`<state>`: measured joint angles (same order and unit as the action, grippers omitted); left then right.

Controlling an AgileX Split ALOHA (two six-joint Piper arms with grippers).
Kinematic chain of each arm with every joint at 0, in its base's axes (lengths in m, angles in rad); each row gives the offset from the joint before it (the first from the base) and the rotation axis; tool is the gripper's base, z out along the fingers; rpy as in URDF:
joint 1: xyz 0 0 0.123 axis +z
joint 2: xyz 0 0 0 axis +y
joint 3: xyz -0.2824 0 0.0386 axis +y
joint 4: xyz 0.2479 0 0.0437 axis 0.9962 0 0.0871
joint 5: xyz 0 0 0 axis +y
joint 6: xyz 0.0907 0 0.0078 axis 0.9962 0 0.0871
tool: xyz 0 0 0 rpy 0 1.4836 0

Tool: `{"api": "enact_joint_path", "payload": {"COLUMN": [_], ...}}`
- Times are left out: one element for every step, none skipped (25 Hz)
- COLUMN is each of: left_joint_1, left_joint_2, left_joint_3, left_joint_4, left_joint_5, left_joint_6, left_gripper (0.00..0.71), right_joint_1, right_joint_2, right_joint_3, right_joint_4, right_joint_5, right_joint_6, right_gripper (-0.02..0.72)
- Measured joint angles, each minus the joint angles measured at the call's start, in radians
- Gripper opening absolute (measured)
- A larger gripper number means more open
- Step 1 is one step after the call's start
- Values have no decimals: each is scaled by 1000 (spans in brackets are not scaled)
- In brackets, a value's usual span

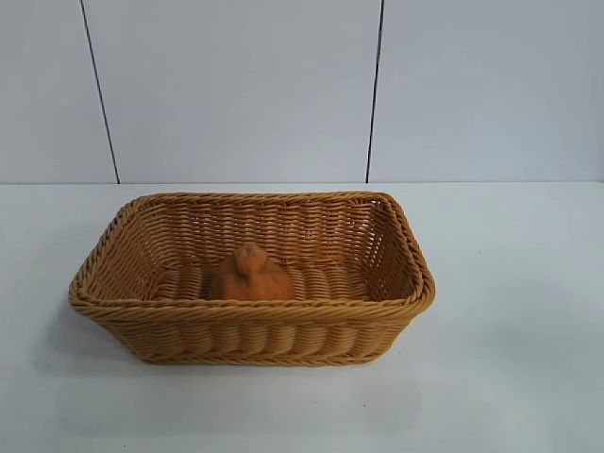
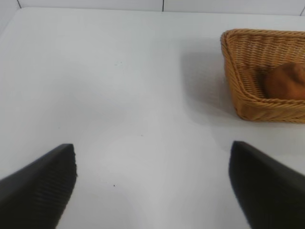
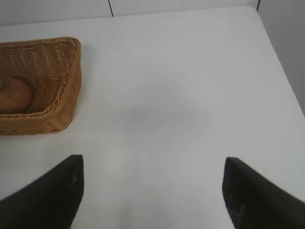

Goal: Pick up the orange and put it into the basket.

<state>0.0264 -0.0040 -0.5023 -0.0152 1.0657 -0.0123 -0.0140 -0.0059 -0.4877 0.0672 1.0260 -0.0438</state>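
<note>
The brownish-orange orange (image 1: pixel 250 275) lies on the floor of the tan wicker basket (image 1: pixel 406 247), near its middle, knobby bump upward. In the left wrist view the basket (image 2: pixel 238 71) is off to one side with the orange (image 2: pixel 286 81) inside it. The right wrist view also catches the basket (image 3: pixel 66 81) and the orange (image 3: pixel 14 94). My left gripper (image 2: pixel 152 152) is open over bare table, well apart from the basket. My right gripper (image 3: pixel 153 164) is open too, on the basket's other side, nothing between its fingers. Neither arm shows in the exterior view.
The white table (image 1: pixel 510 359) surrounds the basket on all sides. A pale panelled wall (image 1: pixel 236 85) stands behind the table's far edge.
</note>
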Motion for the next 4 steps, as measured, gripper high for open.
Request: {"api": "enact_joint_path", "payload": {"left_joint_1": [0, 0, 0, 0], "left_joint_2": [0, 0, 0, 0], "left_joint_3": [0, 0, 0, 0], "left_joint_4": [0, 0, 0, 0], "left_joint_5": [0, 0, 0, 0], "left_joint_6": [0, 0, 0, 0], "left_gripper": [617, 617, 617, 617], "right_joint_1": [0, 0, 0, 0], "right_joint_2": [0, 0, 0, 0], "right_joint_3": [0, 0, 0, 0], "right_joint_4": [1, 1, 1, 2], "right_joint_5": [0, 0, 0, 0], "right_joint_6": [0, 0, 0, 0], "right_gripper": [547, 547, 547, 547]}}
